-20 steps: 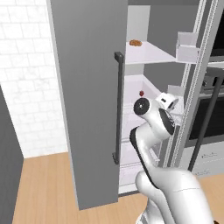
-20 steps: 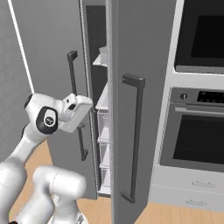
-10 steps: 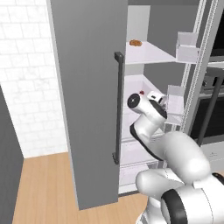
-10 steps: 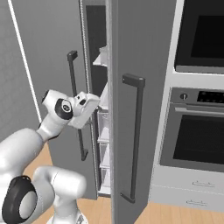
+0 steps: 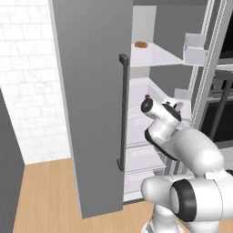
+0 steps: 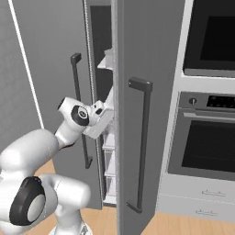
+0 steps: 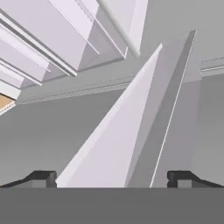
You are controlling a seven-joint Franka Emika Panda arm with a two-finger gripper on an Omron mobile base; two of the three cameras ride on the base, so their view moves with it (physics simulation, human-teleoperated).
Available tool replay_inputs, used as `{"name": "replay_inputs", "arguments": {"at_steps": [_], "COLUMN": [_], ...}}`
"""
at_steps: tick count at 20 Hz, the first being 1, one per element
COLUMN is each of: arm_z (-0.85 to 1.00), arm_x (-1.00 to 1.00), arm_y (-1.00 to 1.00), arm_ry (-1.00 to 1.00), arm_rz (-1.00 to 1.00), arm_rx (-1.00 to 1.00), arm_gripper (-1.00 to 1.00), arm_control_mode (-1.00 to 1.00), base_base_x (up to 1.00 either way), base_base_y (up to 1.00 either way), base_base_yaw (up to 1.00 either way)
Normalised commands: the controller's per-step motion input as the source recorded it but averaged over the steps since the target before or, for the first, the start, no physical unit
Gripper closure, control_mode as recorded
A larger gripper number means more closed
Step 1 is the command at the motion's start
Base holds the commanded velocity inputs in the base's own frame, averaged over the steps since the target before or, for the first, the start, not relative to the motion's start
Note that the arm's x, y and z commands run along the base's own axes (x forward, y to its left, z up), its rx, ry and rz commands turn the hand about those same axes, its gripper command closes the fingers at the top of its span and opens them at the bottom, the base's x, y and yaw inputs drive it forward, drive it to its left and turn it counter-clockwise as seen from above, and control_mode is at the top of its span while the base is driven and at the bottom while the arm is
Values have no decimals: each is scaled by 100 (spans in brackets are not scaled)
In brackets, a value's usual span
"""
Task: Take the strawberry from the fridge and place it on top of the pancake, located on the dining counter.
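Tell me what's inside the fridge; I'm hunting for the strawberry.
On the top shelf lies an orange-brown pastry. One shelf down, the strawberry peeks above the arm, which covers much of that shelf. The door hides the fridge's left part.

the left base view looks from behind the arm's left side, forward and a little down, past the open fridge door (image 5: 86, 104) into the white shelves (image 5: 154, 57); a white brick wall (image 5: 27, 82) and wood floor (image 5: 45, 195) sit to its left. the right base view looks from behind the arm's right side at the fridge (image 6: 147, 55) edge-on, so the open door (image 6: 147, 137) and the ovens (image 6: 206, 137) lie to the right. both share the arm, the fridge and its bar handles. the hand view sits close inside the fridge, rolled, facing angled white shelf edges (image 7: 109, 144) and grey walls.
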Motion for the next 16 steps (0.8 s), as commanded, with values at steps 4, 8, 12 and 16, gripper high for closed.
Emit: {"name": "replay_inputs", "arguments": {"at_steps": [4,8,12,16], "arm_z": [0,0,0,0], "arm_x": [-32,-44,-44,-29], "arm_y": [-77,-80,-81,-78], "arm_ry": [0,0,0,0], "arm_rz": [-18,-19,-19,-17], "arm_rx": [0,0,0,0], "arm_gripper": [-100,-100,-100,-100], "arm_control_mode": [-100,-100,-100,-100], "base_base_x": [0,0,0,0], "base_base_y": [0,0,0,0], "base_base_yaw": [0,0,0,0]}}
